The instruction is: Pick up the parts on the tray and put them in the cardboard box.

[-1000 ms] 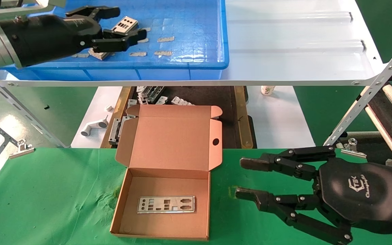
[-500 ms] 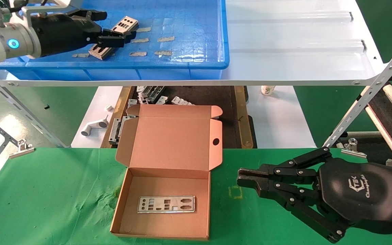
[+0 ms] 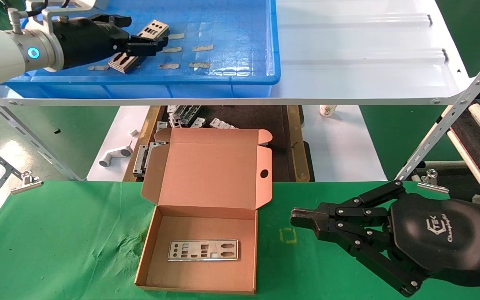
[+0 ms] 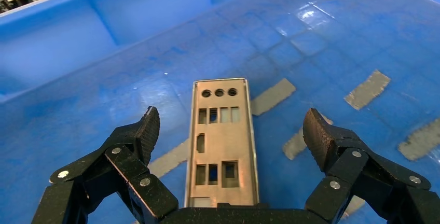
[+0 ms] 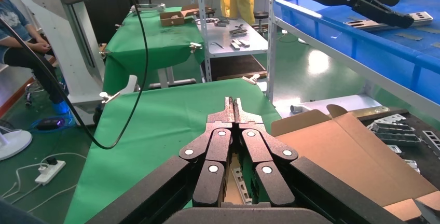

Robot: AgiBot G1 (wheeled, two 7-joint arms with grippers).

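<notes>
Because the next part [image 4: 222,141] lies flat on the tray [image 3: 240,77] floor near the middle of its length, the left gripper [image 4: 231,133] straddles it, fingers released. One plate [image 3: 203,250] already lies in the cardboard box [image 3: 200,216]. Since a second ago, the right gripper [image 3: 306,219] has clenched empty.

Left tool [image 4: 231,130] fingers spread wide, reaching forward; right tool [image 3: 302,218] closed, low at right.
</notes>
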